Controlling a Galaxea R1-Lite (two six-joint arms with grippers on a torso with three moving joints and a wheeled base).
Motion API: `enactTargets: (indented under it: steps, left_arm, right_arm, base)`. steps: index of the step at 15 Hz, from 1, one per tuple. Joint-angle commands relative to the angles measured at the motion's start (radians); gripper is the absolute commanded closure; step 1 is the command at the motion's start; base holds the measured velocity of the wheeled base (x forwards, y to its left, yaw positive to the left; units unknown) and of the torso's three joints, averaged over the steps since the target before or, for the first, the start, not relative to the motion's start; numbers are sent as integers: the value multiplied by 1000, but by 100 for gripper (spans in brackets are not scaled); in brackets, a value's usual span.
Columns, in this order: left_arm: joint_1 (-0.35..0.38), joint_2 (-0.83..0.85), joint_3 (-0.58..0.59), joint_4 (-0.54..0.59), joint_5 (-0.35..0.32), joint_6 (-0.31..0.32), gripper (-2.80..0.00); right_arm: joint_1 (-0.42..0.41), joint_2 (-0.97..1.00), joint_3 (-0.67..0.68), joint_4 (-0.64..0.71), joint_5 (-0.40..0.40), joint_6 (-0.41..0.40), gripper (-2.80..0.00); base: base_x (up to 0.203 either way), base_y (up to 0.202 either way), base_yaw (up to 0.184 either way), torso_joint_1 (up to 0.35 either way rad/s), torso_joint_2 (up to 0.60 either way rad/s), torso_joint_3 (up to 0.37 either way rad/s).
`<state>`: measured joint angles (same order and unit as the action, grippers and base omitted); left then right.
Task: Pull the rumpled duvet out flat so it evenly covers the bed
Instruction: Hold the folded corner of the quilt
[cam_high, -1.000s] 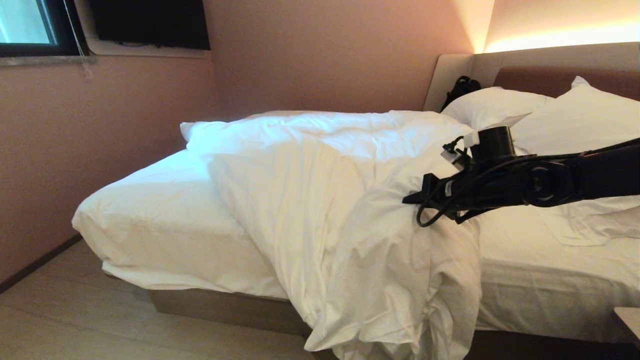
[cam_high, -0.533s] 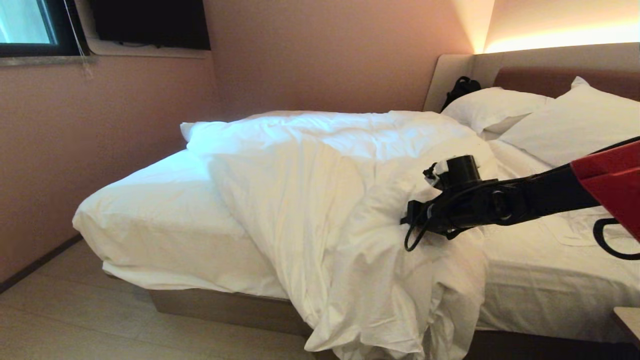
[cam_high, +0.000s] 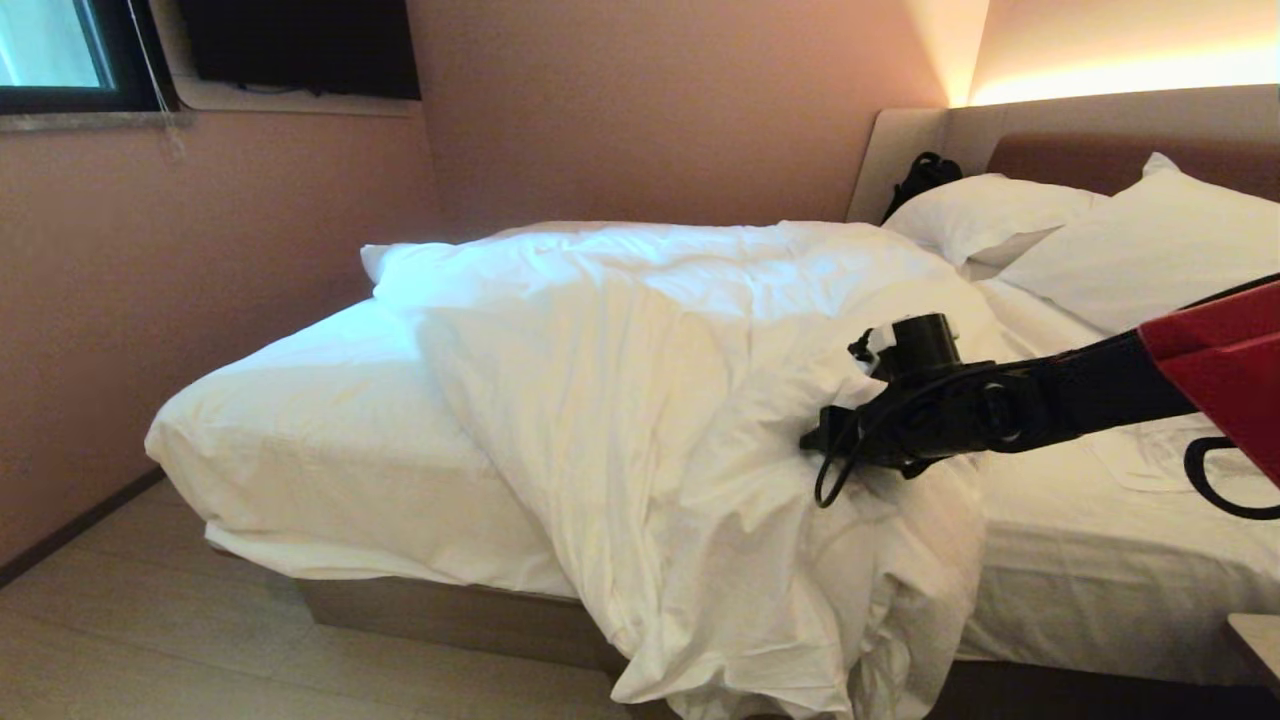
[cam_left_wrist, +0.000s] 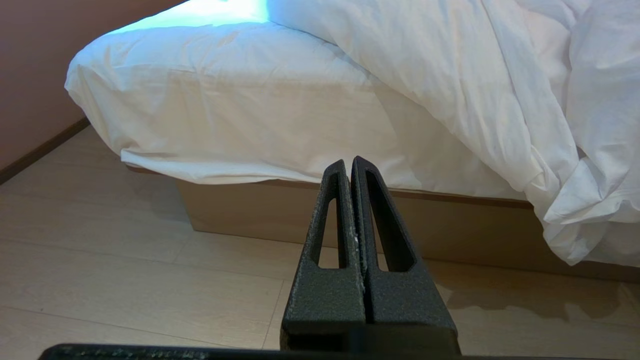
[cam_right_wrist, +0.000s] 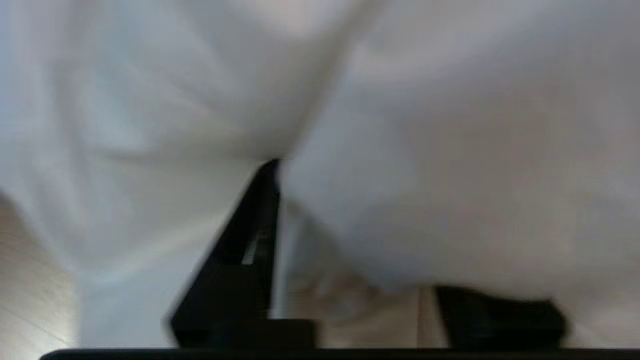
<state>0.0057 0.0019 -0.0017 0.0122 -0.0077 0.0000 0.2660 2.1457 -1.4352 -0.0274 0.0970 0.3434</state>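
Duvet: we see the white duvet (cam_high: 700, 400) lying rumpled across the middle of the bed (cam_high: 1090, 570). It is bunched into thick folds, and one bundle of it hangs over the near edge of the mattress, down toward the floor (cam_high: 150, 640).
Bed: the foot end on the left shows only the white sheet (cam_high: 320, 430). The same is true for the strip between the duvet and the pillows (cam_high: 1150, 240), which lie at the headboard (cam_high: 1100, 140).
Right arm: we see it reaching in from the right over the bed, with the right gripper (cam_right_wrist: 350, 240) down on the duvet where the cloth goes over the near edge.
Right jaws: in the right wrist view they stand spread. One finger (cam_right_wrist: 250, 250) shows clear, the other is mostly covered, and white cloth sits between and around them. The cloth is not pinched.
Left arm: the left gripper (cam_left_wrist: 352, 170) is held still well above the floor, apart from the bed, pointing at the bed's tan base (cam_left_wrist: 280, 210).
Left jaws: pressed together, with nothing between them.
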Motion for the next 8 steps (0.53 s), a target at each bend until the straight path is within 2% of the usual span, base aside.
enactTargets:
  steps: [1, 4, 8]
  left_arm:
    - [0, 0, 0, 0, 0, 0, 0]
    - [1, 0, 0, 0, 0, 0, 0]
    - [0, 0, 0, 0, 0, 0, 0]
  right_arm:
    - [-2, -104, 16, 1, 4, 1, -280]
    - [-10, -233, 44, 17, 7, -12, -280]
    - [-44, -335, 61, 120, -1, -99, -280]
  base:
    - [0, 0, 0, 0, 0, 0]
    - [0, 0, 0, 0, 0, 0]
    - [0, 0, 0, 0, 0, 0]
